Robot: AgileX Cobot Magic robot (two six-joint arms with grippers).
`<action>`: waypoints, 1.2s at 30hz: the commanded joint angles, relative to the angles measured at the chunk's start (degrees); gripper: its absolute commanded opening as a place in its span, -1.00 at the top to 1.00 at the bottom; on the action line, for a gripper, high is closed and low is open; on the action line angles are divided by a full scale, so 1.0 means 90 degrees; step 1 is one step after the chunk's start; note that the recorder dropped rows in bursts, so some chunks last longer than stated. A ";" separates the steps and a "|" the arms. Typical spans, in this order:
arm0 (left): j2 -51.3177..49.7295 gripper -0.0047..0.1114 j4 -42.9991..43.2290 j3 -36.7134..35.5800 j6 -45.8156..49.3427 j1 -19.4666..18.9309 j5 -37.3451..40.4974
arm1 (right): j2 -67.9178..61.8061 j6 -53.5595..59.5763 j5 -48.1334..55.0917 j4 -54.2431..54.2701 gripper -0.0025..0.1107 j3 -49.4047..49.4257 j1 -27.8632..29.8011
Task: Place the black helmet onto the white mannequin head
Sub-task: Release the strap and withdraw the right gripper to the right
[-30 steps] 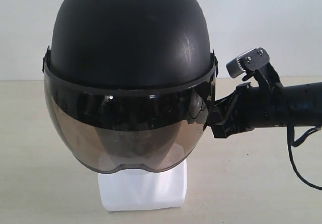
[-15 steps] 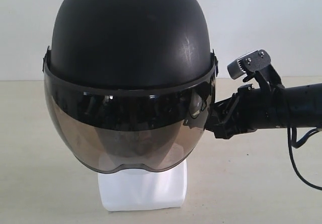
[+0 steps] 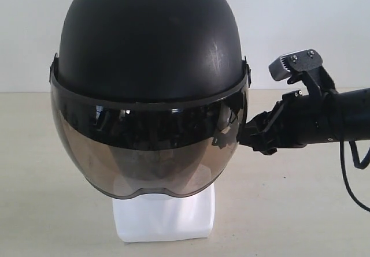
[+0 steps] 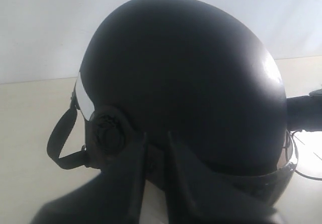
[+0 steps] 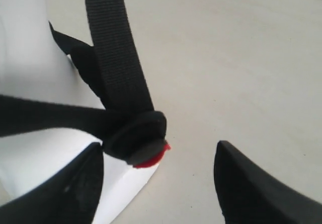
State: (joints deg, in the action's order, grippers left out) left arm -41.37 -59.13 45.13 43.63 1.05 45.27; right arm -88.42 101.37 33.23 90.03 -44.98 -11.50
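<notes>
The black helmet [image 3: 150, 37] sits over the white mannequin head [image 3: 165, 216], whose base shows below the smoky visor [image 3: 144, 147]. My right gripper [image 3: 243, 133] is at the helmet's right lower edge, open. In the right wrist view its fingers [image 5: 75, 183] stand wide apart around the chin strap [image 5: 115, 58] and its red buckle [image 5: 153, 159], without pinching them. In the left wrist view the helmet [image 4: 191, 83] fills much of the frame. My left gripper [image 4: 157, 143] has its fingers close together, clear of the helmet. The left arm is out of frame in the exterior view.
A pale tabletop [image 3: 300, 211] spreads around the mannequin base, with a white wall [image 3: 312, 14] behind. The right arm's cable [image 3: 352, 176] hangs in a loop at the right edge. A loose strap loop [image 4: 58, 138] dangles off the helmet's side.
My right gripper has opened its jaws and the arm has drawn back a little to the right. The helmet and the mannequin head have stayed put.
</notes>
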 commanded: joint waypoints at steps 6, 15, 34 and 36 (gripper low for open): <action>0.0023 0.70 0.0023 0.0027 -0.0058 0.0027 0.0146 | 0.0438 -0.1378 0.0059 -0.1531 -0.12 0.0033 0.0003; 0.0023 0.70 0.0023 0.0027 -0.0035 0.0027 0.0143 | 0.0836 -0.2900 0.0000 -0.2988 -0.12 0.0033 0.0017; 0.0023 0.70 -0.0013 0.0027 -0.0041 0.0027 0.0383 | 0.1996 -0.7622 0.1016 -0.6378 0.60 0.0033 0.0017; 0.0037 0.70 -0.0013 0.0027 -0.0041 0.0027 0.0561 | 0.2338 -0.8041 0.1448 -0.6633 0.95 0.0033 0.0017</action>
State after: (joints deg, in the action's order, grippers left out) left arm -41.37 -58.94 45.13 43.63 1.05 47.97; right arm -70.75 34.65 41.38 34.03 -44.88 -11.50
